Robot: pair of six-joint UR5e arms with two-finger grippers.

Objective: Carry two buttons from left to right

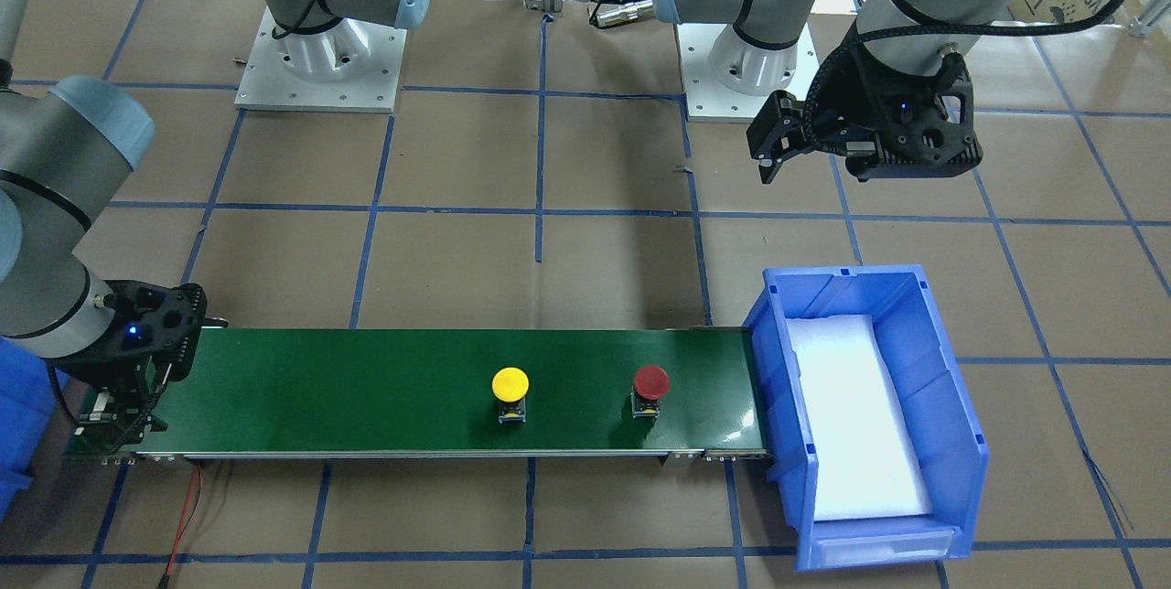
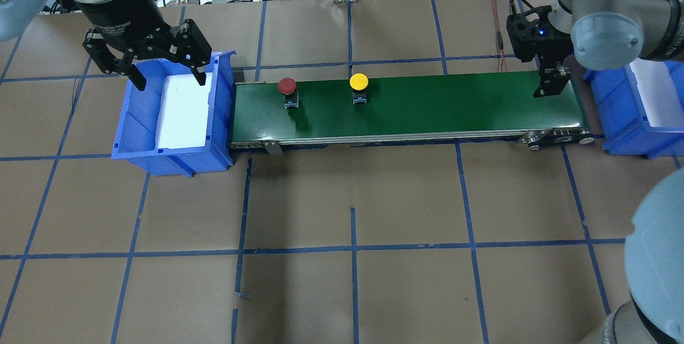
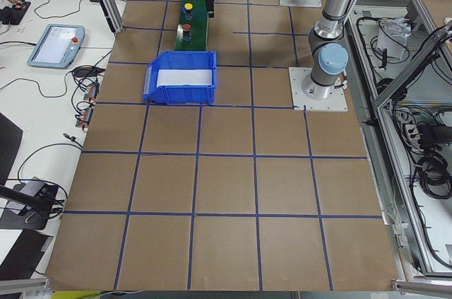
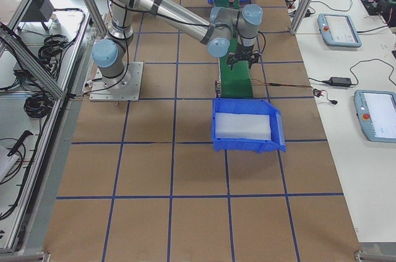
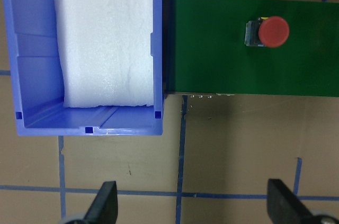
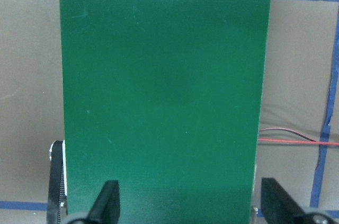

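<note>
Left claw (image 2: 170,81) and right claw (image 6: 190,200) gape empty; I've got red button (image 2: 287,85) and yellow button (image 2: 358,81) on the belt (image 2: 427,109), neither at the table's right edge yet.

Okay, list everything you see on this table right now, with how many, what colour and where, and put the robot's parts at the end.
red button: one, red cap on a dark base, on the belt near its left end
yellow button: one, yellow cap on a dark base, on the belt, right of the red one
belt: one, green, running left to right between the bins
left bin: one, blue, white foam liner, at the belt's left end
right bin: one, blue, white liner, at the belt's right end
wire: one, red and black, beyond the belt's far edge, near its right end
table: one, brown with blue tape grid
left gripper: black, open, empty, above the table beside the left bin
right gripper: black, open, empty, over the belt's right end
</note>
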